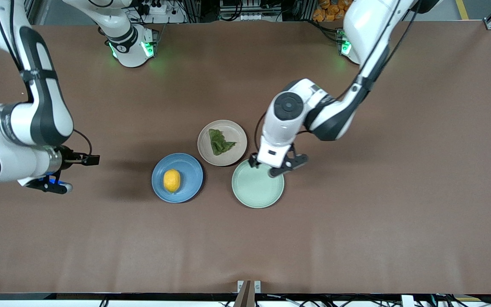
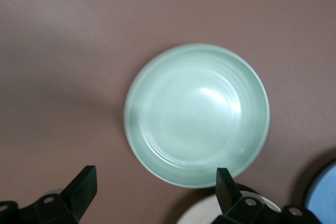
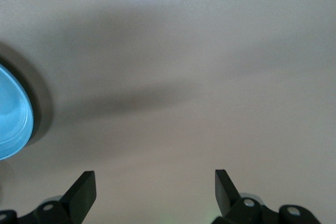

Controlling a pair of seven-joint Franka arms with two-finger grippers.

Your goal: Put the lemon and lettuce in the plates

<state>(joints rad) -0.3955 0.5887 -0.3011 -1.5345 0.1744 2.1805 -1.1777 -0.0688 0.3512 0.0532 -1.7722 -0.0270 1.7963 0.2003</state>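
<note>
Our left gripper [image 1: 276, 167] hovers spread and empty over the mint plate's [image 1: 257, 189] rim, lettuce [image 1: 220, 142] just beside it on the beige plate [image 1: 232, 128]. Lemon [image 1: 171, 180] sits on the blue plate [image 1: 190, 168], well off from our right gripper [image 1: 64, 172], which waits wide and empty. Both look placed, so we'd lift straight up without clipping rims.

surface: a wide brown tabletop [image 1: 356, 238], matte, with soft shadows of the arms falling across it
blue plate [image 1: 189, 169]: lies directly on the tabletop near its middle, toward the right arm's end of the group
beige-pink plate [image 1: 233, 133]: on the tabletop, farthest of the three from the front camera, its rim just beside both other plates
mint-green plate [image 1: 256, 189]: on the tabletop toward the left arm's end of the group, nearer the front camera than the beige-pink plate
arm bases: two stand on the tabletop's edge farthest from the front camera
</note>
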